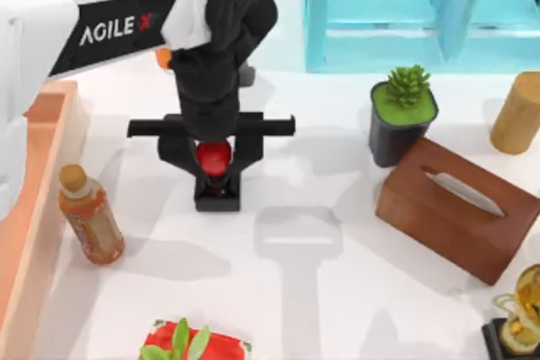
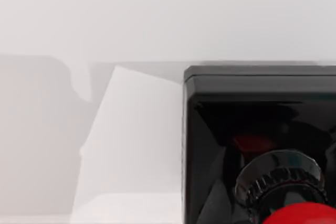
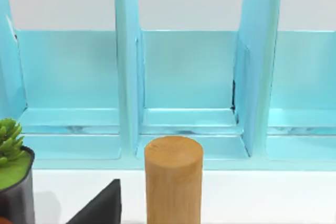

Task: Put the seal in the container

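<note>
While upright, seal [image 1: 216,166] knob up | left gripper [image 1: 213,163] fingers apparently gripping knob.

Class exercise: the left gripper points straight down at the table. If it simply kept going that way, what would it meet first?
The seal. The left gripper has a finger on each side of its red knob, so the black base comes first, then the table. Whether the fingers already touch the knob is unclear.
</note>
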